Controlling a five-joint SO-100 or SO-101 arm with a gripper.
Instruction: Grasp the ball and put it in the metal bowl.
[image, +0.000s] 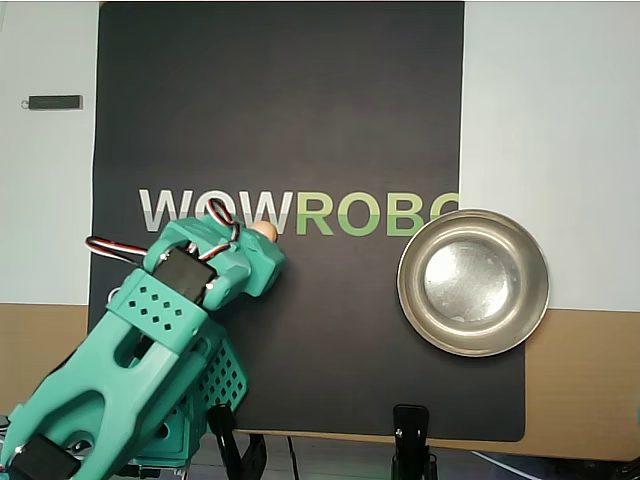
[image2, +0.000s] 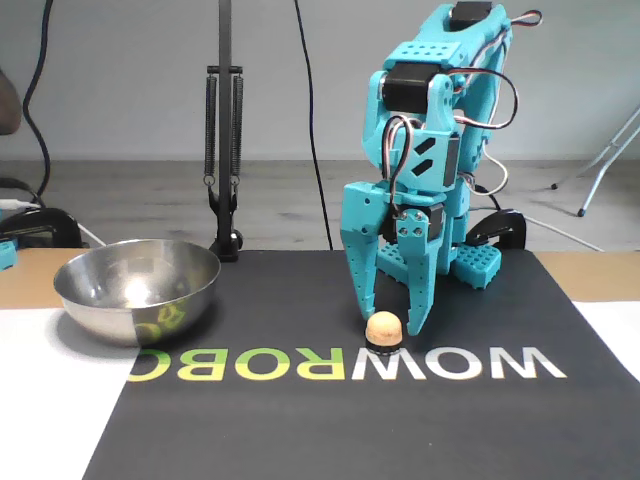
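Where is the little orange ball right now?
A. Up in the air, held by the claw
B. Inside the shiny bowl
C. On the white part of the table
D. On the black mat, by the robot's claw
D: the ball sits on the black mat between the open gripper fingertips; the bowl is empty.

Only readable text is on the black mat (image: 300, 120): big "WOWROBO" lettering (image: 290, 211), white then green, last letter cut off by the bowl overhead, upside down in the fixed view.

The arm (image2: 432, 150) is teal printed plastic with perforated panels, black servo blocks, looping red, black and white cables, and two tapered teal fingers (image2: 358, 270).
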